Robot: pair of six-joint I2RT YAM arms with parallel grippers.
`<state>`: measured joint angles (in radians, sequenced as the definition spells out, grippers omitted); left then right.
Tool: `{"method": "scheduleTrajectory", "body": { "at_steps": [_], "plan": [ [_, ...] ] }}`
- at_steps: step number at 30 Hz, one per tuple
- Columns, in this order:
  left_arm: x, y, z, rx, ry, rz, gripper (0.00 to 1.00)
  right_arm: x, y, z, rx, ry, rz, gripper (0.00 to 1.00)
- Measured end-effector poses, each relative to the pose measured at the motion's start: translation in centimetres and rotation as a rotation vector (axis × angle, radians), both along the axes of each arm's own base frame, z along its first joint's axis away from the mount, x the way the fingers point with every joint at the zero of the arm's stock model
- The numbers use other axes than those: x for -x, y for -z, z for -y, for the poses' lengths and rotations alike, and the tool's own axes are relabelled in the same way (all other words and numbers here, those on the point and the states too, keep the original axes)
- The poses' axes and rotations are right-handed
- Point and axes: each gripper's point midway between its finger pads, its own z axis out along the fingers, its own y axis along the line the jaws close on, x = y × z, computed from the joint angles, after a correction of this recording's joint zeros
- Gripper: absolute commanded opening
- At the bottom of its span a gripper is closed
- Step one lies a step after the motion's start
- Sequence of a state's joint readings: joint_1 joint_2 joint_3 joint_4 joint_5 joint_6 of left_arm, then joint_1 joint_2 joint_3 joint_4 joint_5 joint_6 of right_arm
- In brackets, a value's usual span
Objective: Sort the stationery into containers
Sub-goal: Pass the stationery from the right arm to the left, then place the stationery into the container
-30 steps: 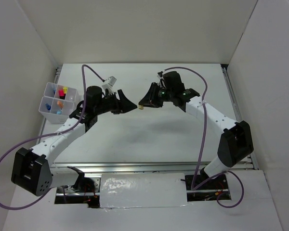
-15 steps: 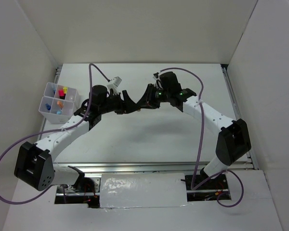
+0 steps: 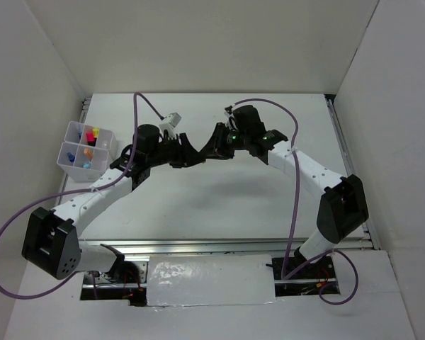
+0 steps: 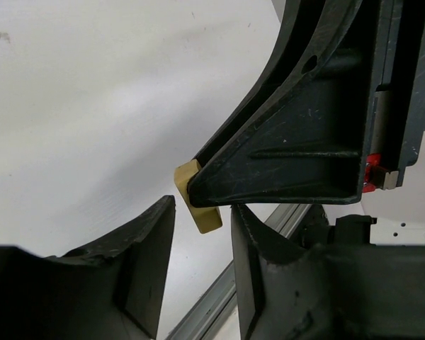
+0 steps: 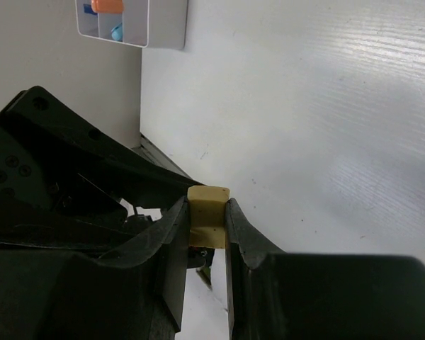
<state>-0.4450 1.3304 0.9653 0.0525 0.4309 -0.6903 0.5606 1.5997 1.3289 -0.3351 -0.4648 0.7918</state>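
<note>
Left jaws closer around beige block point(image 5: 207, 205)

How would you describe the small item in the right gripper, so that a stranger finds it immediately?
Start at the middle of the white table. There the right gripper pinches a small pale yellow block, with the left gripper open around it. The parts touching it are all black; it alone is pale yellow.

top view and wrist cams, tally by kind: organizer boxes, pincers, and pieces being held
organizer box: 1
pincers: 2 (left pincer, right pincer)
tan block held between them: 1
total: 4
</note>
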Motion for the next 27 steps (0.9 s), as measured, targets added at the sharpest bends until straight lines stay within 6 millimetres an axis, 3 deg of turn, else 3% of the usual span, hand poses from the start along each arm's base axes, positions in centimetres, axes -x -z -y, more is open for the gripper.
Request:
{"method": "scheduleTrajectory", "body": {
  "at_steps": [4, 11, 17, 18, 19, 20, 21, 24, 27],
  "plan": [
    [-0.1, 0.2, -0.1, -0.009, -0.005, 0.001, 0.53, 0.0, 0.0, 0.0, 0.001, 0.0, -0.001, 0.0],
    [-0.1, 0.5, -0.2, -0.024, -0.011, -0.011, 0.25, -0.1, 0.3, -0.2, 0.002, 0.0, -0.006, 0.0],
    [-0.4, 0.5, -0.4, -0.039, -0.028, -0.015, 0.03, -0.3, 0.1, -0.3, -0.004, 0.001, 0.005, 0.29],
    [-0.4, 0.5, -0.5, -0.042, -0.028, -0.012, 0.01, -0.3, 0.1, -0.2, -0.007, -0.001, 0.004, 0.47],
    [-0.4, 0.5, -0.5, -0.049, -0.025, -0.001, 0.0, -0.3, 0.0, -0.2, -0.013, -0.001, -0.002, 0.54],
    [-0.4, 0.5, -0.7, -0.058, -0.031, 0.003, 0.0, -0.4, -0.1, -0.1, -0.022, -0.003, -0.006, 0.68],
    [-0.6, 0.5, -1.1, -0.068, -0.042, 0.01, 0.0, -0.5, -0.4, 0.1, -0.037, -0.005, -0.013, 0.73],
    [-1.7, 0.2, -3.4, -0.096, -0.104, 0.034, 0.0, -1.1, -0.9, 1.2, -0.064, -0.009, -0.016, 0.77],
    [-3.2, -0.3, -8.4, -0.146, -0.209, 0.057, 0.0, -2.9, -1.4, 4.1, -0.077, 0.042, -0.005, 0.77]
  ]
}}
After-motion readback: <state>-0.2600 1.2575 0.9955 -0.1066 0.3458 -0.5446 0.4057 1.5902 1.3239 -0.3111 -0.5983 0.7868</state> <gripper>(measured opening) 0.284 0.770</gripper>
